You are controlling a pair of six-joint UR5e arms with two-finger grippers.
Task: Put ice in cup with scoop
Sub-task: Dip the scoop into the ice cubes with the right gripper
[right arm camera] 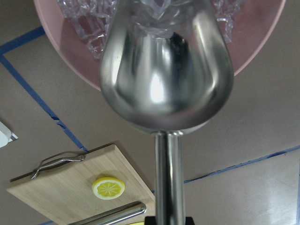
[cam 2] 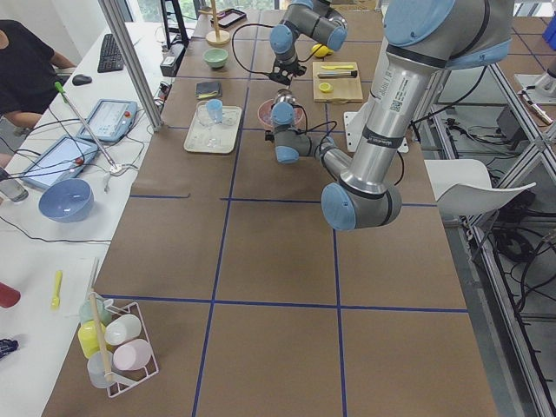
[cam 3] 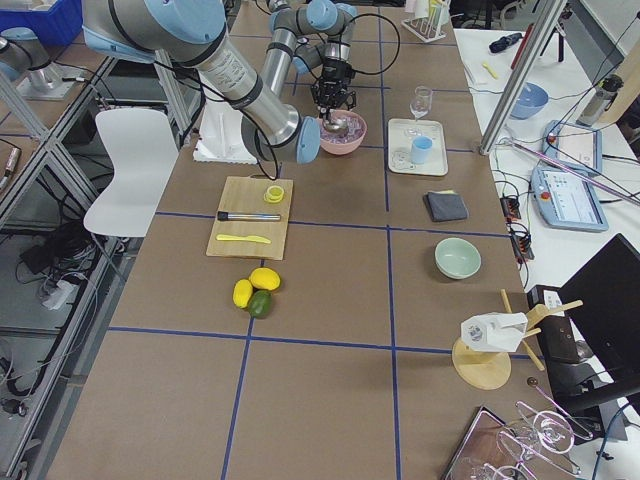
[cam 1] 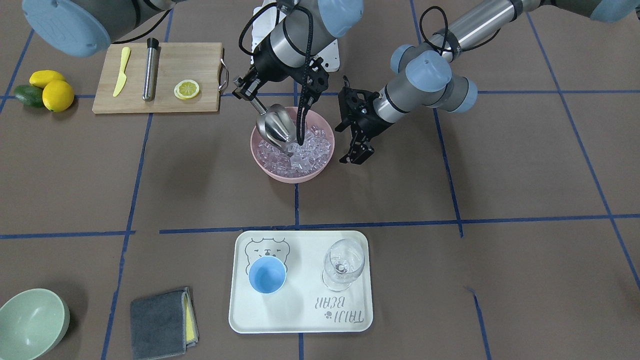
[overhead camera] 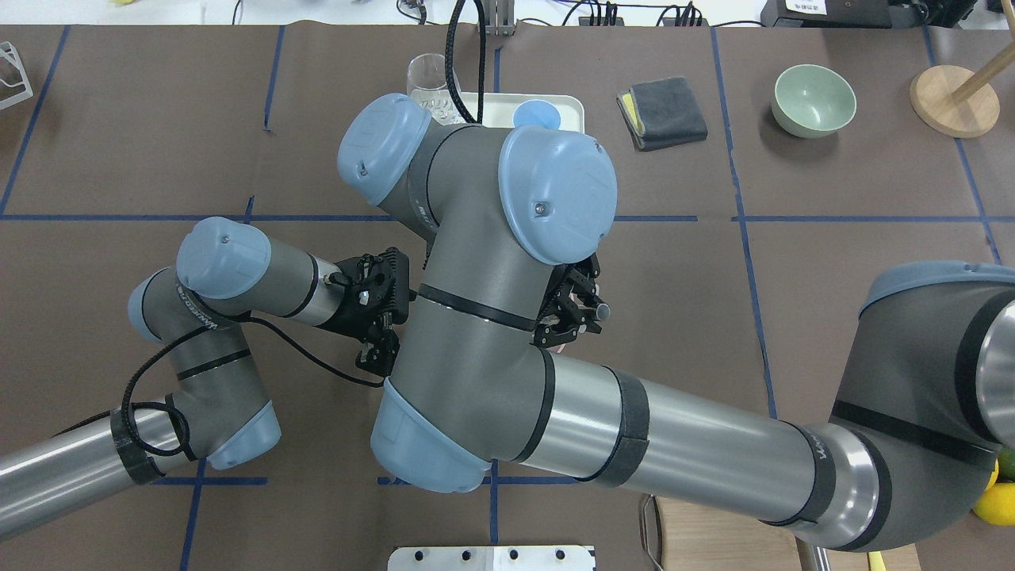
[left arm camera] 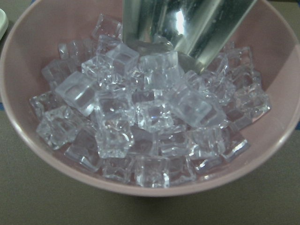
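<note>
Tray [cam 1: 300,285]: grey print, upside down from the front camera, reading "TRIJI BEAR"; the first word is uncertain.
Robot arm sleeve [overhead camera: 196,316]: small lettering, unreadable.

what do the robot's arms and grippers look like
The left arm and right arm are silver-grey tubes with rounded light-blue joint caps, black bands and loose black cables. The left gripper and right gripper are black, open-framed, two-fingered.

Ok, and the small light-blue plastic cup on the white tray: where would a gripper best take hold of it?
Probably by the rim, from straight above, one finger inside and one outside. The small round light-blue plastic cup stands upright, mouth open and seemingly empty, on the white tray. The clear stemmed wine glass beside it crowds a sideways approach from that side.
</note>
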